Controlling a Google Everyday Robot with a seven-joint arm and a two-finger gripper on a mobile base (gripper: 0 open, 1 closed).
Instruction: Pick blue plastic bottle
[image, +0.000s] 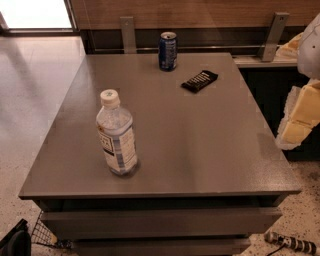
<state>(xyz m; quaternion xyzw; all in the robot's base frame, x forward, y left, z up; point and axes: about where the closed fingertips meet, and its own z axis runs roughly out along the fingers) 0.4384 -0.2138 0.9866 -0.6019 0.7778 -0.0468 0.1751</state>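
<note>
Camera view: you look down across a grey table (200, 150) from its front edge.
Floor, nearest: a black item with wire mesh (35, 235) sits at the lower left corner, and a striped rod-like object (292, 243) lies at the lower right.
Blue plastic bottle (116, 135): stands upright on the table's front left part, white cap on, label facing you.
Gripper (300, 117): hangs at the right edge of your view, beside the table's right side and well apart from the bottle. It is spread wide open.
Black packet (199, 81): lies flat and askew toward the back right.
Blue can (168, 51): stands upright at the back edge, near the packet, to its left.
Wall: a wood panel (200, 12) runs behind the table.
</note>
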